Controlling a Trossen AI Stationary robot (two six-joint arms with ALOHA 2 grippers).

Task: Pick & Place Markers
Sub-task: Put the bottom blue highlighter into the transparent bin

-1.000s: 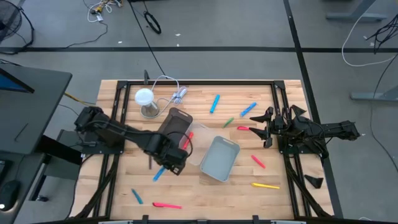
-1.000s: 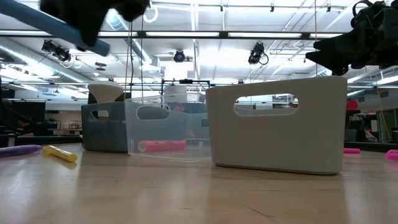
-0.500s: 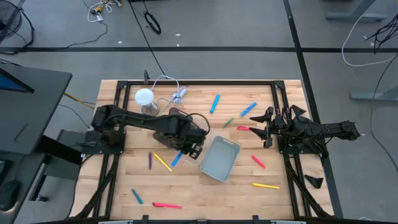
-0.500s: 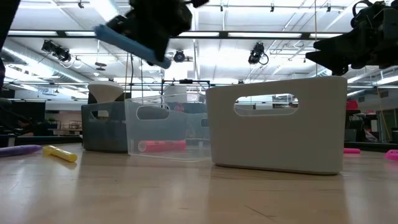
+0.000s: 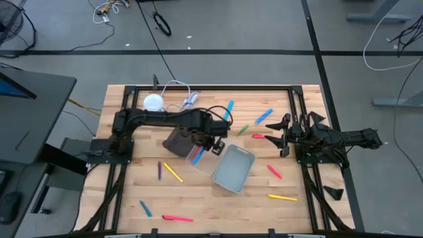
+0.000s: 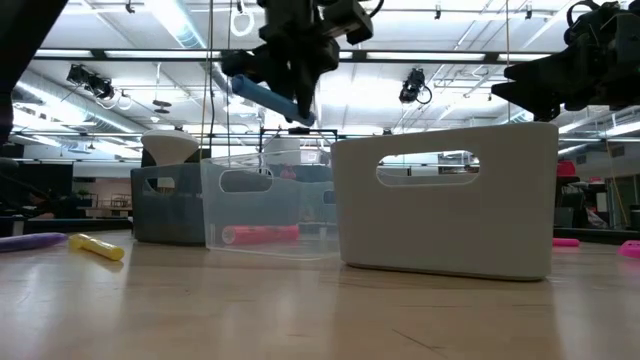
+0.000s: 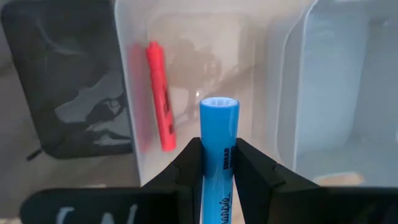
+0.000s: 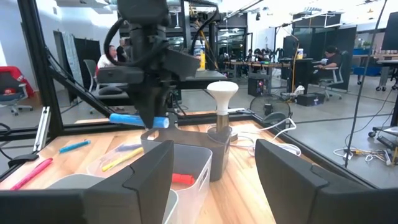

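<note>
Right now I am looking down on a wooden table (image 5: 198, 205) from the high view, with the left arm reaching in from the left of the frame toward the centre. The left gripper (image 5: 197, 153) is hanging over a clear bin (image 5: 206, 165) near the middle of the picture, its fingers (image 7: 186, 167) closed narrowly on a blue marker (image 7: 217, 149). In the left wrist view the blue marker is sticking out between the two dark fingers, pointing at the inside of the clear bin, where a red marker (image 7: 160, 94) is lying on the bottom. In the low view the blue marker is tilting in the air above the bins, in the upper middle of the frame.

A dark bin (image 5: 177, 142) is sitting just left of the clear bin, and a pale grey bin (image 5: 232, 169) just right of it. Other markers are lying scattered on the table: a yellow one (image 5: 173, 172) and a purple one (image 5: 159, 170) in the lower left, more in the upper middle and at the right.

The right gripper (image 5: 283, 137) is waiting at the right of the frame, fingers spread wide and holding nothing.
</note>
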